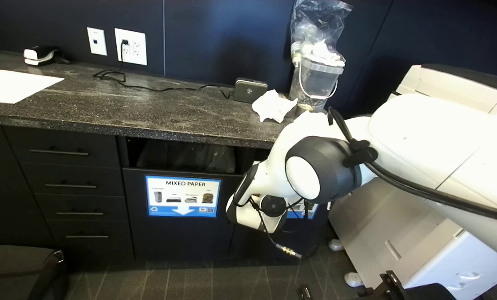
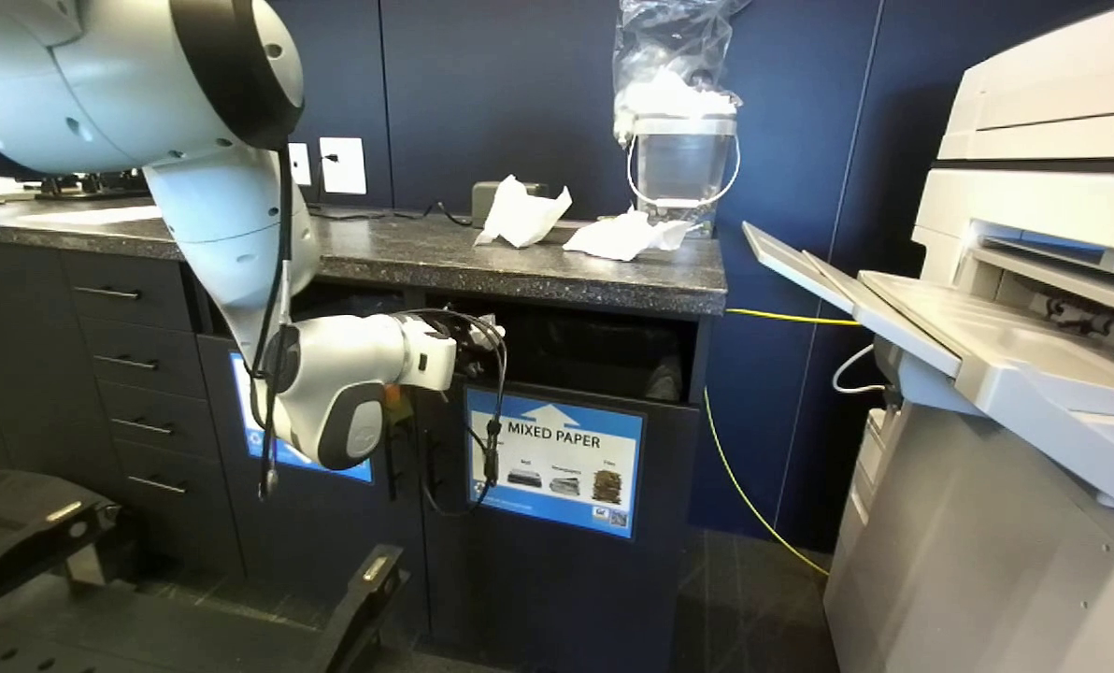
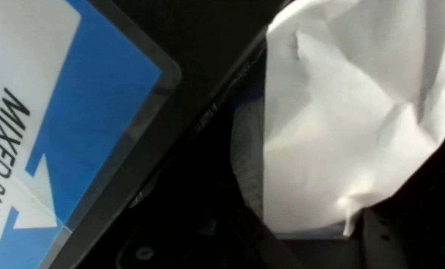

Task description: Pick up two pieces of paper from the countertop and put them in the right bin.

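Observation:
Two rumpled white pieces of paper lie on the dark speckled countertop [image 2: 370,245] in an exterior view, a peaked one [image 2: 522,215] and a flatter one [image 2: 621,236]. In an exterior view one white piece [image 1: 272,106] shows plainly. The right bin [image 2: 557,584] has its slot open above a blue and white label [image 2: 557,463]. My gripper [image 2: 480,341] is at the left end of that slot. In the wrist view another white paper [image 3: 330,130] fills the space at the jaws and hides the fingertips. It appears held, close above the dark opening.
The left bin [image 1: 181,237] has a similar blue label. A clear bucket with a plastic bag [image 2: 683,154] and a small dark box [image 1: 250,90] stand on the countertop. A flat white sheet [image 1: 13,85] lies farther along. A printer [image 2: 1034,411] with a protruding tray is beside the counter.

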Robot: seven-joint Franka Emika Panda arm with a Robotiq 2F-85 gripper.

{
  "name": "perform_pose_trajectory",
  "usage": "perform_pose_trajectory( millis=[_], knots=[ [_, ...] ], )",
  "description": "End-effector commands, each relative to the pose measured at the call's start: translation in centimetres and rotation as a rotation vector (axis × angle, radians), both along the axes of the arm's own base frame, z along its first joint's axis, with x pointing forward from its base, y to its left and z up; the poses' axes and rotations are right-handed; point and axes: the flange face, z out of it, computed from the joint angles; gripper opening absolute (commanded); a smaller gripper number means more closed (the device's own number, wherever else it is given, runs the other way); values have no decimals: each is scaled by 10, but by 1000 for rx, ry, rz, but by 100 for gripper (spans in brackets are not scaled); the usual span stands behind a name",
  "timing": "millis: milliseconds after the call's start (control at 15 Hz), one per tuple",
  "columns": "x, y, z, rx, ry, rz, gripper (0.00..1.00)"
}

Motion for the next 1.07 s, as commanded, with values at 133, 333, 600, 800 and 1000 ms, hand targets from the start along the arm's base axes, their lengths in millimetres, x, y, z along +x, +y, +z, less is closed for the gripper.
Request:
perform_pose_trajectory(
  millis=[133, 333, 600, 800, 1000],
  knots=[
    [3, 2, 9, 28, -54, -33, 0],
    [-6, 0, -10, 25, 21, -37, 26],
    [-8, 0, -29, 17, 153, -6, 56],
    [10, -4, -48, -22, 256, 67, 74],
    [20, -5, -65, -79, 276, 132, 95]
  ],
)
